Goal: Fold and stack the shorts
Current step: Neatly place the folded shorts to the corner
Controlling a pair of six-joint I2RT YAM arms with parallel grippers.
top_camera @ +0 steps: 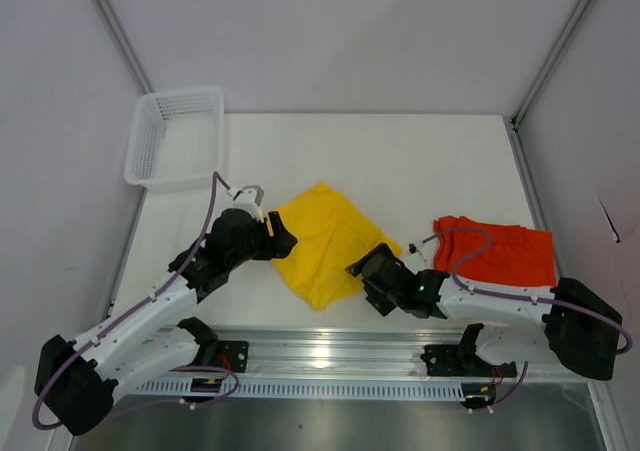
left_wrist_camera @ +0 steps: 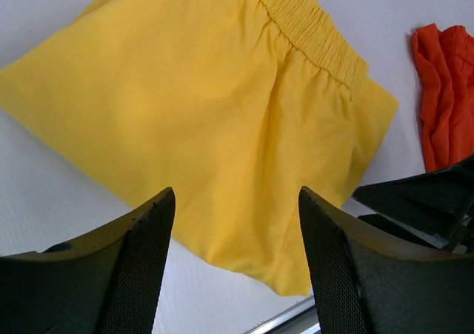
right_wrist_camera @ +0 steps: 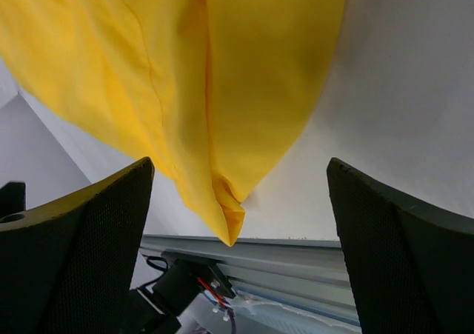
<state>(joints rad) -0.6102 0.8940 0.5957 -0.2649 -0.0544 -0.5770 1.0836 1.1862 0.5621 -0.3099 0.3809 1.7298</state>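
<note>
Yellow shorts [top_camera: 325, 243] lie spread flat near the middle of the white tabletop [top_camera: 420, 161], turned cornerwise like a diamond, with one corner reaching toward the near edge. In the left wrist view the gathered elastic waistband runs along the far right side of the cloth. Left pincer [top_camera: 283, 235] sits at the left edge of the yellow shorts, jaws open, with yellow cloth showing in the gap between the fingers; it is not clamped on the cloth. Right pincer [top_camera: 362, 267] is at the near right edge of the same shorts, jaws spread wide, not closed on anything. Orange-red shorts [top_camera: 497, 253] lie rumpled on the right side of the tabletop, apart from the yellow pair, beside the right arm. White mesh basket [top_camera: 178, 136] sits at the far left corner.
</note>
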